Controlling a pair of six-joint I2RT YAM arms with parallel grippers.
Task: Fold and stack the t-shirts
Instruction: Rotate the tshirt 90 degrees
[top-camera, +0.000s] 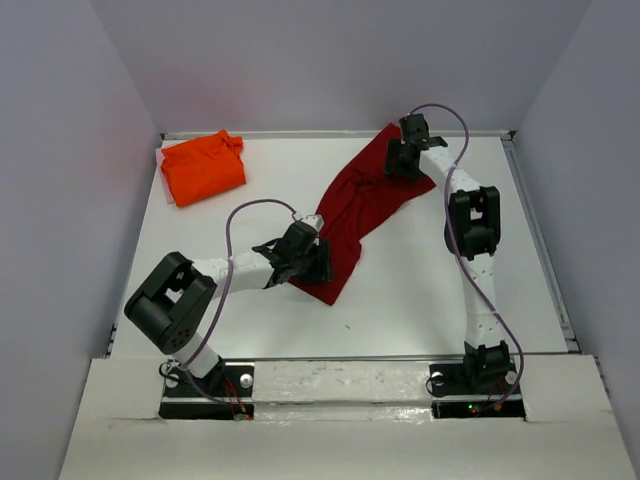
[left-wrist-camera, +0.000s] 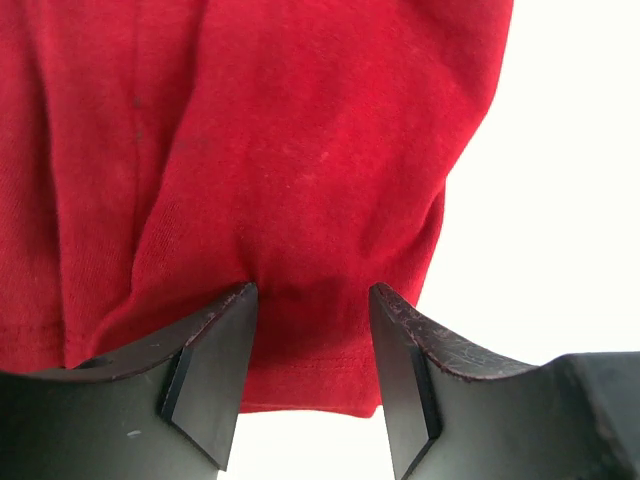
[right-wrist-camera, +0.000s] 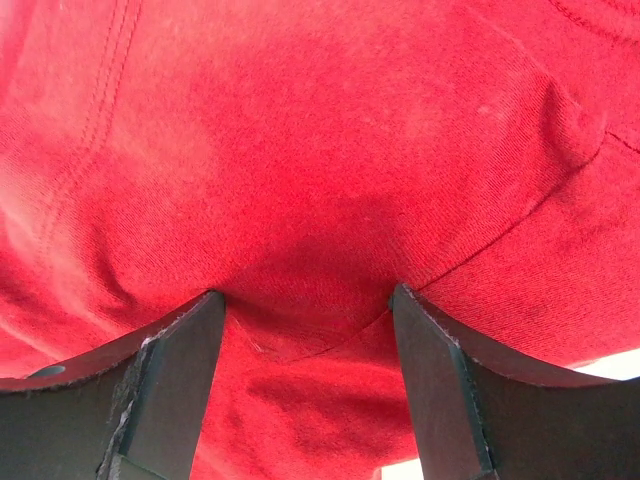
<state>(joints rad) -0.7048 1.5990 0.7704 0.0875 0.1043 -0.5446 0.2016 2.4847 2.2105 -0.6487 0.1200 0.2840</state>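
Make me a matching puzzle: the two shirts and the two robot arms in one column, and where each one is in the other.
Things:
1. crimson t-shirt
2. orange t-shirt
3. left arm
4. right arm

Places:
A. jaws open on the crimson shirt's near end
B. lying in the far-left corner
C. jaws open on the crimson shirt's far end
D. stretched diagonally between both arms

Pairs: 1-D, 2-B, 3-A, 4-C.

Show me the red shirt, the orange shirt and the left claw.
red shirt (top-camera: 355, 212): top view, middle of the cloth.
orange shirt (top-camera: 203, 168): top view, middle of the cloth.
left claw (left-wrist-camera: 312, 295): left wrist view, midway between its fingertips.
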